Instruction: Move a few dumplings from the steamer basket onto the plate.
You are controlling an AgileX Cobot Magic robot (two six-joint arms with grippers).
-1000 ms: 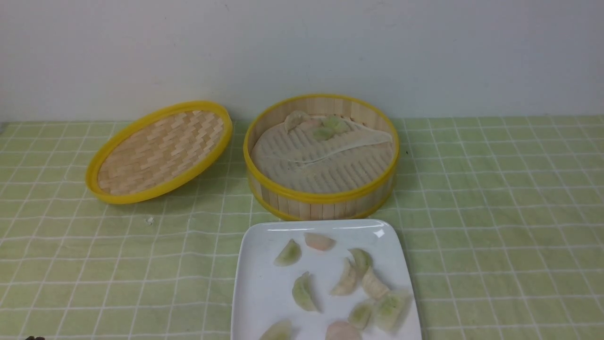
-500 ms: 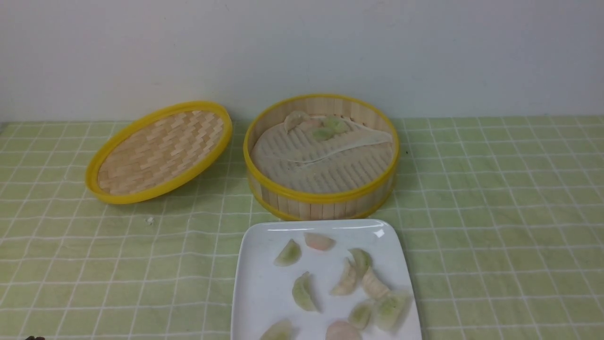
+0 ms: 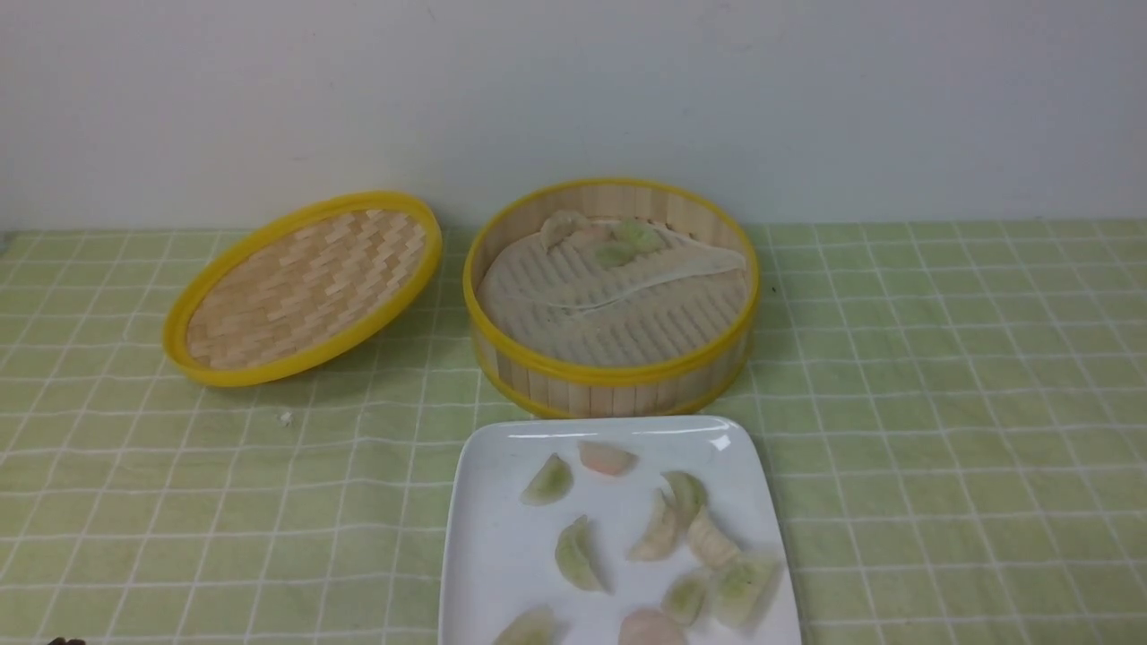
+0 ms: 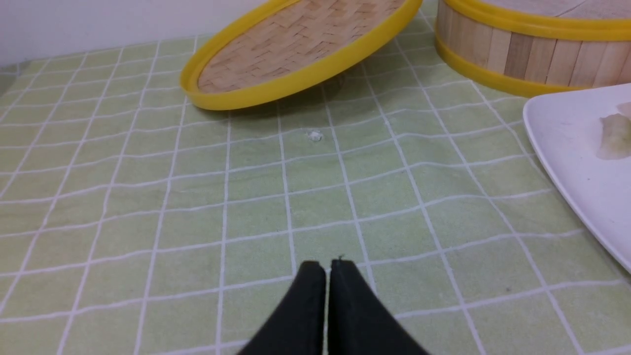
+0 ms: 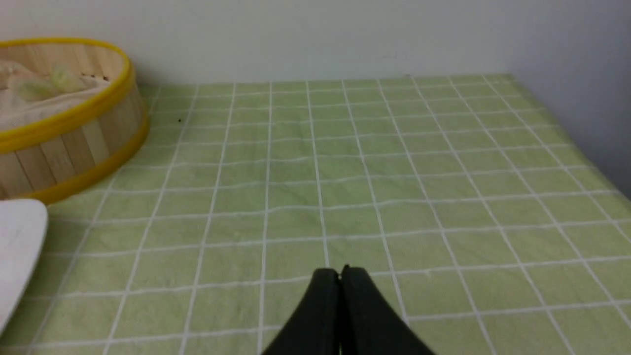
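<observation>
The steamer basket (image 3: 609, 381) stands at the back centre, with a few dumplings (image 3: 627, 237) on its whitish liner at the far side. The white plate (image 3: 497, 555) lies in front of it and holds several dumplings (image 3: 663, 528). The basket (image 4: 517, 54) and plate (image 4: 567, 162) also show in the left wrist view, and the basket (image 5: 74, 143) in the right wrist view. My left gripper (image 4: 327, 264) is shut and empty over bare cloth, left of the plate. My right gripper (image 5: 340, 270) is shut and empty over bare cloth, right of the basket.
The shallow woven lid (image 3: 305, 287) leans tilted left of the basket. A small white crumb (image 3: 285, 417) lies on the green checked cloth (image 3: 941, 448). A wall runs along the back and the table's right side.
</observation>
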